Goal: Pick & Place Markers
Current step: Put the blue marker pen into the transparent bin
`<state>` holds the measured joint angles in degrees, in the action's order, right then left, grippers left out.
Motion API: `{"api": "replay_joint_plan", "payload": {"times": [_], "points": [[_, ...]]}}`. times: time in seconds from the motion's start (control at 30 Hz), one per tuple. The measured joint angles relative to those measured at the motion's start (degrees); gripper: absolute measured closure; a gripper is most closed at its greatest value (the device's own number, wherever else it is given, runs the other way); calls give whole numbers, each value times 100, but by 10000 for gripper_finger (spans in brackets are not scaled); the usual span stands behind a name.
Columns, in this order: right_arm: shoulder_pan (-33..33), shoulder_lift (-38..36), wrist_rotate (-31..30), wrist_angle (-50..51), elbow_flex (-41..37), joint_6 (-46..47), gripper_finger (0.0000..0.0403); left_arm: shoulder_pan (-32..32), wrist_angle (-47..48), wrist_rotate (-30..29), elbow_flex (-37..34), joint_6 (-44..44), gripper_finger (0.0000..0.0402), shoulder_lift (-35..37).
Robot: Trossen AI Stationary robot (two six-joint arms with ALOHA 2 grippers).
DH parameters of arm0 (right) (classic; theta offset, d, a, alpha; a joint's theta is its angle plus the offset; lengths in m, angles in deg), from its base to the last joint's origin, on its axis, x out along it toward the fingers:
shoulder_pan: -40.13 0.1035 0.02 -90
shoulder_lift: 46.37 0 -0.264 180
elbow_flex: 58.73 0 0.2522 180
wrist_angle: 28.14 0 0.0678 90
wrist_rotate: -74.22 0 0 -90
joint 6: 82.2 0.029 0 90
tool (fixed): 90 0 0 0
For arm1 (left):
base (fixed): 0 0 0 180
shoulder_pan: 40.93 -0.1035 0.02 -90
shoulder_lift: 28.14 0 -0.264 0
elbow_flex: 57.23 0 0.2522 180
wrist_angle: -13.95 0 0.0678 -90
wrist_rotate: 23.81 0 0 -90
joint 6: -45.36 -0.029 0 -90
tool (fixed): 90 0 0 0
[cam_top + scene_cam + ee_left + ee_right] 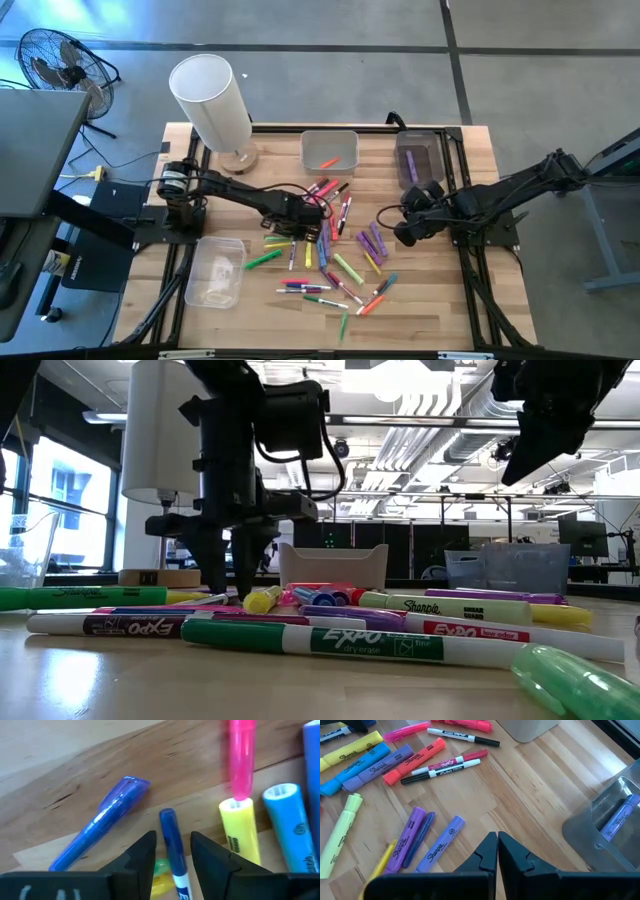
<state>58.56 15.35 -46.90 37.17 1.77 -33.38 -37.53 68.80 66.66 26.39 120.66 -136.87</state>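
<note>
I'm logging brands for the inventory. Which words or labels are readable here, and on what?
"EXPO": green-capped white marker, low view.
"EXPO": purple-banded white marker.
"EXPO": red-labelled white marker.
"Sharpie": pale yellow highlighter.
"Sharpie": lilac highlighter, right wrist view.
"Sharpie": yellow highlighter.
Small print under the logos is too small to read.

Grey concrete floor [520, 40], black fan [55, 62] at the table's far left; exposed ceiling ducts [440, 400], windows [60, 490] behind.
</note>
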Motion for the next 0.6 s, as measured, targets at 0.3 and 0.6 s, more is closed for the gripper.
{"api": "replay_joint_plan", "payload": {"times": [0.3, 0.6], "points": [[0, 0, -2, -32, 0, -115, 399, 2, -61, -230, -6, 20, 382, -9], [0, 0, -48, -37, 0, -136, 400, 2, -76, -217, -15, 124, 382, 48]]}}
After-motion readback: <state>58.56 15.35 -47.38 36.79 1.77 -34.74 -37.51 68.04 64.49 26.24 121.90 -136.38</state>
